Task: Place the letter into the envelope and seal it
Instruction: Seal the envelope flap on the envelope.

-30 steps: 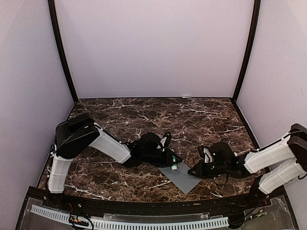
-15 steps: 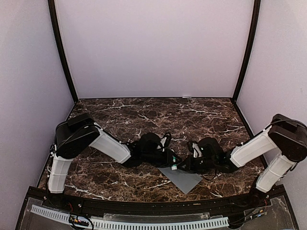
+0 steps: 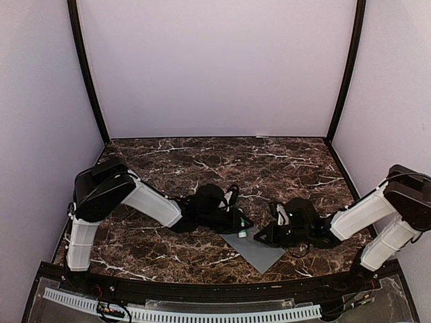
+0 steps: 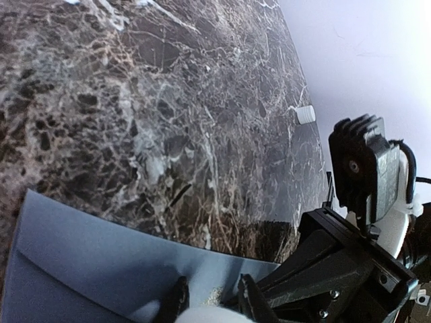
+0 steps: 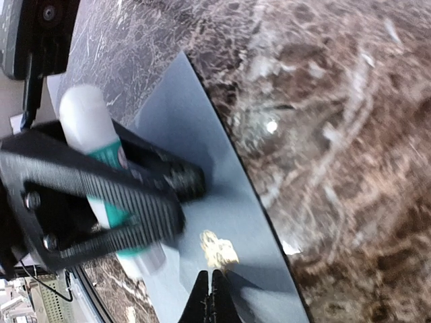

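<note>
Step in hand: sealing, by the look of it.

- The envelope (image 3: 259, 250) lies flat on the marble table (image 3: 202, 161), between the two grippers.
- Your left gripper (image 3: 240, 227) sits at the envelope's left corner, clamped on a glue stick (image 5: 94, 134) with a white body and a green label. The stick lies low over the grey paper. I cannot tell whether its tip touches.
- Your right gripper (image 5: 209, 296) has its fingers closed together with nothing between them. The tips press on the envelope's face at its right side, most likely pinning it.
- A small gold-tan patch (image 5: 217, 249) shows on the envelope just ahead of the right fingertips. I cannot tell what it is.
- A small white cap-like piece (image 4: 305, 114) lies well beyond the envelope, by the far wall.

Container: the envelope's inside is hidden. No letter shows beside it or anywhere on the table, so you may judge it already inserted, but that is unconfirmed. The flap's position is not clear either.

Next move: keep the right tips holding the envelope down, draw the glue stick along the flap's edge, then fold and press. Watch for the paper sliding.
</note>
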Controlling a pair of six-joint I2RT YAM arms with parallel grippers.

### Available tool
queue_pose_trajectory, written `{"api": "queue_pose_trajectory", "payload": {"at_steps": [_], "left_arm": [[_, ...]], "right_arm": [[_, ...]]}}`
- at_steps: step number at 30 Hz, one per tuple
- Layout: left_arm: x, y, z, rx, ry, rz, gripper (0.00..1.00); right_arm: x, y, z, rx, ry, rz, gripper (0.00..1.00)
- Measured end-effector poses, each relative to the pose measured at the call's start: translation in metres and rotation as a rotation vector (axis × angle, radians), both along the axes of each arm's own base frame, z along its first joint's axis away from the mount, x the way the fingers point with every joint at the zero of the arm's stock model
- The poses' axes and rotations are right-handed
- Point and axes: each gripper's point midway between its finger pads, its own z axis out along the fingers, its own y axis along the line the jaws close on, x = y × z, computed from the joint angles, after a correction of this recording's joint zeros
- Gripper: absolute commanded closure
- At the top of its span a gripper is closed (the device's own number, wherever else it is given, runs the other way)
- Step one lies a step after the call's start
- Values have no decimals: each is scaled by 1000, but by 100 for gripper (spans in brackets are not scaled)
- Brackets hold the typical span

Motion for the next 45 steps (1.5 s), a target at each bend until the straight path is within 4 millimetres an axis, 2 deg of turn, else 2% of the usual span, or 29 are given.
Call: {"api": "queue_pose_trajectory", "payload": {"at_steps": [9,15,31,37,45], "left_arm": [[23,14,0,30,-33,22,100],[24,15,-2,47,-53,6,100],[22,15,-2,48,-63,-11,100],[20,14,-2,48,-63,-14,100],[17,13,-3,48,-58,-19,100]], "right_arm": [[-10,-14,0,-1,8,-24,100],[-9,-13,0,-3,12,-26,100],[22,26,0,-12,3,-28,100],[15,28,0,-5,-2,-22,100],[-13,34,-2,21,9,-3,100]]}}
